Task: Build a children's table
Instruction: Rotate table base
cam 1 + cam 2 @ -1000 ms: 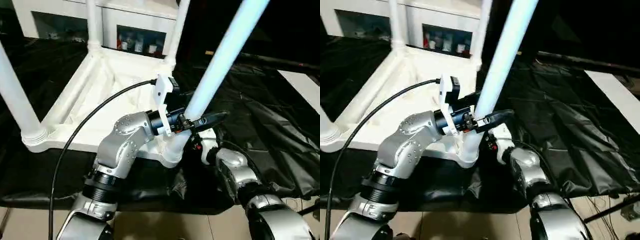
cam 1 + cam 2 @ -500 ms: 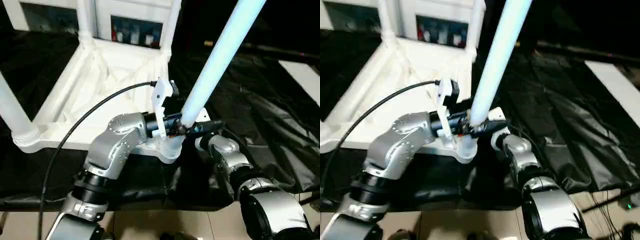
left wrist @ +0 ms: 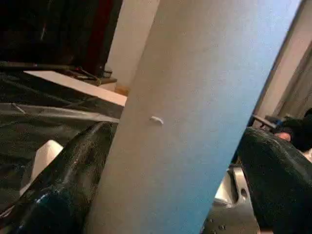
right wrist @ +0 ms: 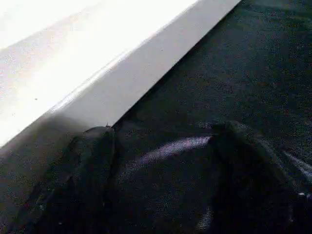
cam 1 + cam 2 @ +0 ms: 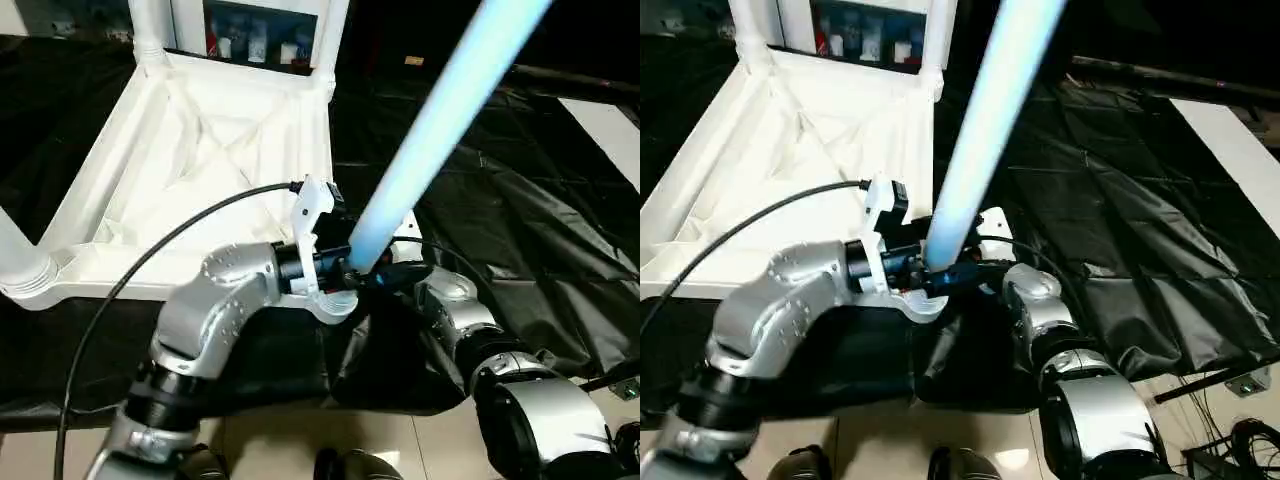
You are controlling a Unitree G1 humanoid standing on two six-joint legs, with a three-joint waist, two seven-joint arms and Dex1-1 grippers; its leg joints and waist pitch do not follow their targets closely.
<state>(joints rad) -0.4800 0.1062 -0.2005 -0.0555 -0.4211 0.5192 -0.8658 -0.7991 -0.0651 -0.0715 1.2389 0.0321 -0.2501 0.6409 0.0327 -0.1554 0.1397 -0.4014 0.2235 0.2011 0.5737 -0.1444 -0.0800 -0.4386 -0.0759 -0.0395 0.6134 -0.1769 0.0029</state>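
Note:
The children's table lies upside down, its ribbed white top (image 5: pixel 200 170) on black cloth. Three legs stand in its sockets: one at the near left (image 5: pixel 15 250) and two at the far corners (image 5: pixel 150 25). A fourth, bluish-white leg (image 5: pixel 440 110) leans up and right from the near right corner socket (image 5: pixel 335 303). My left gripper (image 5: pixel 352 272) is shut on this leg just above the socket. In the left wrist view its black fingers (image 3: pixel 63 180) press both sides of the leg (image 3: pixel 195 97). My right gripper (image 5: pixel 400 272) stands open beside the socket, over the cloth, fingers (image 4: pixel 87 165) apart.
A white cabinet with glass doors (image 5: pixel 255 30) stands behind the table. Crumpled black cloth (image 5: pixel 520 220) covers the work table to the right, with a white board (image 5: pixel 610 125) at its far edge. A black cable (image 5: pixel 130 290) loops over my left forearm.
The whole picture has shifted as my head moved. My left gripper has stayed on the leg. My right gripper has drawn in closer to the socket.

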